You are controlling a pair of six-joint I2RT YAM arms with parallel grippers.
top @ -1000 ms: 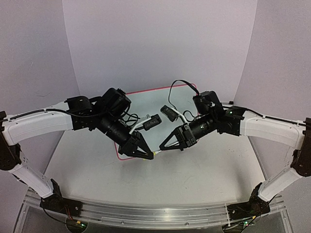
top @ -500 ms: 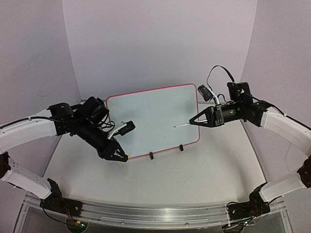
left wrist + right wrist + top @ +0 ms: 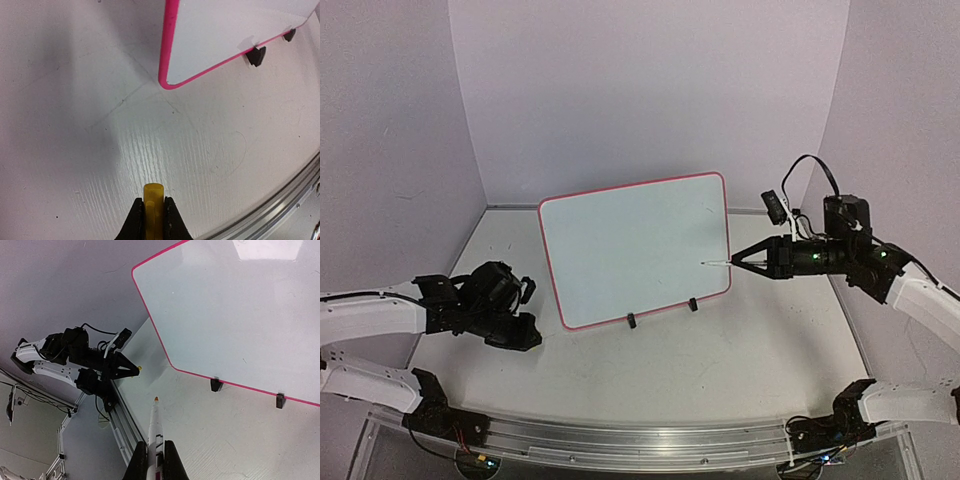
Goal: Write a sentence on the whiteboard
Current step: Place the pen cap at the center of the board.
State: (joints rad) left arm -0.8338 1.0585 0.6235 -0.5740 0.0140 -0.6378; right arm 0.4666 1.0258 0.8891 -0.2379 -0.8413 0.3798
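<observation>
Lavender walls back a white counter (image 3: 720, 350) where the whiteboard (image 3: 635, 250) stands upright at centre. The right fingers (image 3: 765, 247) pinch a white marker (image 3: 717, 263), its tip before the board's right side. Left wrist: the left fingers (image 3: 136, 220) press on a yellow cap (image 3: 153, 197) above the counter, short of the board's corner. Right wrist: the marker points left of the board.

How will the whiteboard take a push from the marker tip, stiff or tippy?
Probably tippy: the whiteboard stands propped on just two small black feet, so a hard push may slide or topple it. It looks thin and likely light. The flat, unbowed face suggests it is stiff enough under the marker.
</observation>
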